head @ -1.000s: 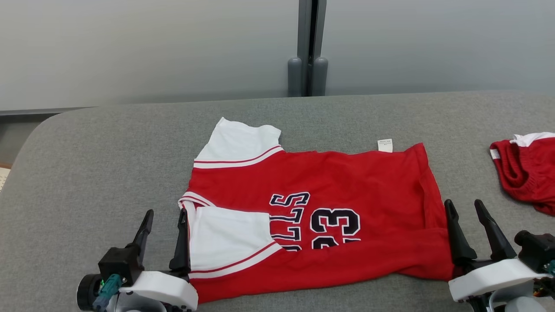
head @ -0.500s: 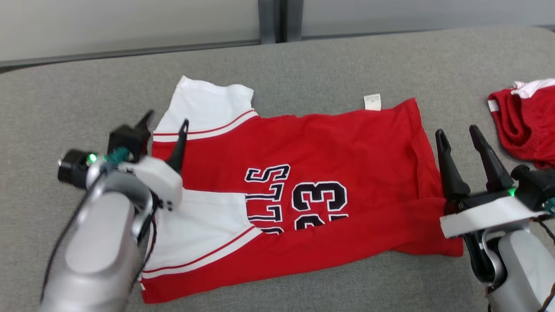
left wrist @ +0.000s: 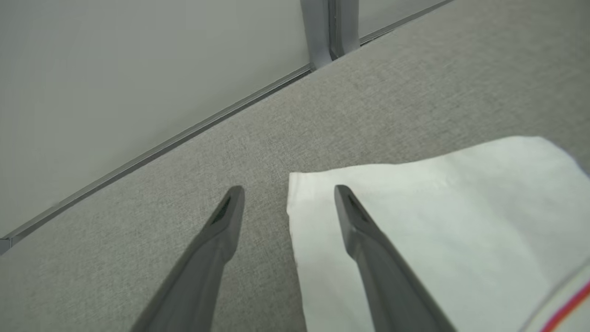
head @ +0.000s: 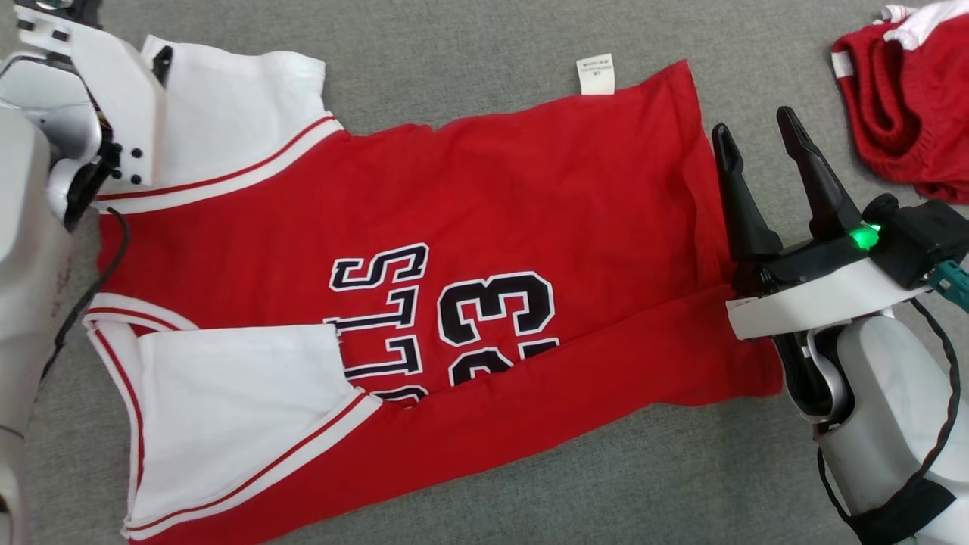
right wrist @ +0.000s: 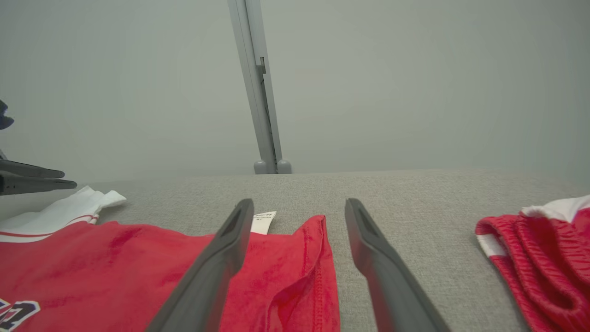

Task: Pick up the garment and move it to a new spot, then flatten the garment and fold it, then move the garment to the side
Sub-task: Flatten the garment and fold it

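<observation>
The garment (head: pixel 484 227), a red jersey with white sleeves and the number 23, lies spread on the grey table with its near long edge folded over. My left arm (head: pixel 113 83) reaches over the far white sleeve (head: pixel 235 113). In the left wrist view the left gripper (left wrist: pixel 289 190) is open, with its fingers on either side of that sleeve's (left wrist: pixel 415 216) corner edge. My right gripper (head: pixel 752 121) is open beside the jersey's hem at the right. In the right wrist view the right gripper (right wrist: pixel 298 203) has the red hem (right wrist: pixel 318 258) between its fingers.
Crumpled red shorts (head: pixel 901 98) with white trim lie at the far right, close to the right arm. A white label (head: pixel 596 74) sticks out from the jersey's far edge. A pale wall with a grey post (right wrist: pixel 260 92) stands behind the table (head: pixel 454 45).
The head camera has tilted down and moved closer. My left arm has reached forward from the near sleeve to the far sleeve. The right gripper stays by the hem, and both grippers stay open.
</observation>
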